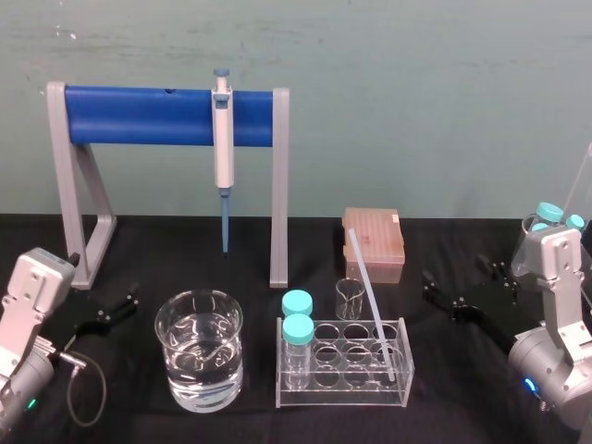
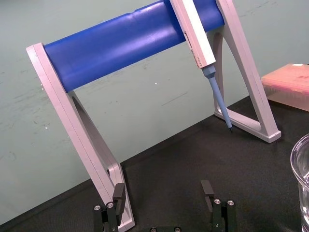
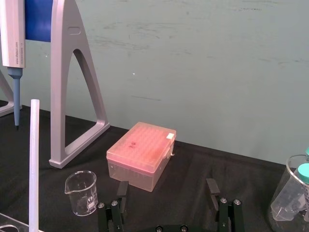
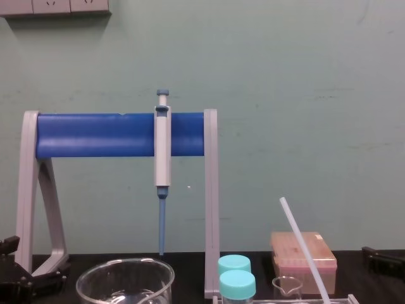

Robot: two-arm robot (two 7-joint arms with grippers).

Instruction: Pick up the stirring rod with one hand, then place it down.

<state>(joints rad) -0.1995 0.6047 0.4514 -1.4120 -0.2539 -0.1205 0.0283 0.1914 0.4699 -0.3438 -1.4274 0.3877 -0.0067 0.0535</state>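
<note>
The stirring rod (image 1: 370, 301) looks light, stiff and slick, perhaps brittle, so I'd pinch it gently on the bare upper shaft. It leans in the clear rack (image 1: 340, 400), lower end in a right-hand hole. My right pincer (image 3: 167, 186) sits released just right of the rack, apart from the rod. My left pincer (image 2: 162, 187) idles released, far left.

Above the rack (image 1: 342, 396) the stirring rod (image 1: 365, 287) stands clear; small beaker (image 1: 349, 300) just behind.
</note>
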